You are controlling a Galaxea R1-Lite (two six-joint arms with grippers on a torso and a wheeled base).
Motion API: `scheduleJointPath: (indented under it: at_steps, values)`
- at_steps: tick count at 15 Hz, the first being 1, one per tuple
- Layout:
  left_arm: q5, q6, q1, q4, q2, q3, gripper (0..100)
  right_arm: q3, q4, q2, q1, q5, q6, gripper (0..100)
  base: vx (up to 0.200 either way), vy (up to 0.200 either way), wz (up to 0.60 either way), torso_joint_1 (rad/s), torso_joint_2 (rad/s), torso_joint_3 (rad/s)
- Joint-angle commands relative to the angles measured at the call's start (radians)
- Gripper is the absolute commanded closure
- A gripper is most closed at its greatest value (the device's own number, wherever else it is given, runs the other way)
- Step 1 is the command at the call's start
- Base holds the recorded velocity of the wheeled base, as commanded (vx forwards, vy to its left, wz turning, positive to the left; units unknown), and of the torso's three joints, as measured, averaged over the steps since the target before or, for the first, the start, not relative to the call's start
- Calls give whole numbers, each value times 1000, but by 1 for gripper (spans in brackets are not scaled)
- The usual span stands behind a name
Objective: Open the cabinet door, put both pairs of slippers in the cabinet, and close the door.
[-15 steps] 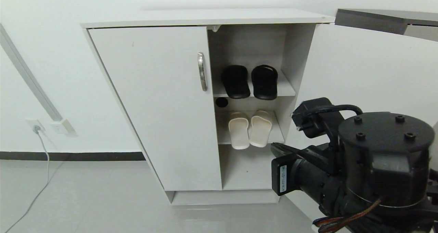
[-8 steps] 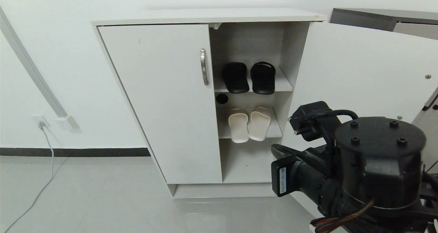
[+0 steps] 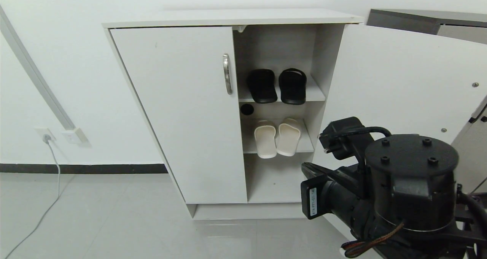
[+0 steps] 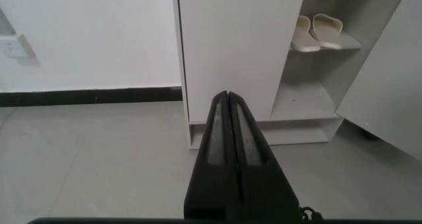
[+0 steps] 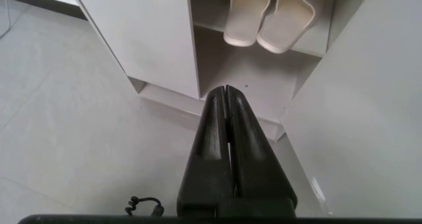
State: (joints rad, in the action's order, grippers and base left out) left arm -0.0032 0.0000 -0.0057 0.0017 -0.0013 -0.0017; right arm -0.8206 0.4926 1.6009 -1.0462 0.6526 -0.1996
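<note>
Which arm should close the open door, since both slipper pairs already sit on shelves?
Probably right: the open door swings out on the robot's right, and the right tool sits close beside it.

A bare room fitted out like a home entryway.

A white shoe cabinet (image 3: 175,110) stands against a plain white wall (image 3: 57,42). Its right door (image 3: 399,84) is swung open on shelves holding black slippers (image 3: 277,86) above and cream slippers (image 3: 277,139) below. The floor (image 3: 95,221) is glossy pale grey tile, edged by a black skirting strip (image 3: 76,169). Low on the wall sits a socket (image 3: 43,135) with a grey cable (image 3: 58,175) plugged in, beneath a slanting grey conduit (image 3: 36,72).
</note>
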Motion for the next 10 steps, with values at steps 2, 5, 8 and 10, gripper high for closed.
scheduleJointPath:
  at_steps: [2,5,8,10]
  values:
    - [0,0,0,0,1,0,100,0,0,5,0,-1,0,100,0,0,0,0,0,0]
    - [0,0,0,0,1,0,100,0,-2,5,0,-1,0,100,0,0,0,5,-149,-250]
    - [0,0,0,0,1,0,100,0,0,5,0,-1,0,100,0,0,0,51,-417,-370]
    - [0,0,0,0,1,0,100,1,-2,5,0,-1,0,100,0,0,0,56,-527,-352]
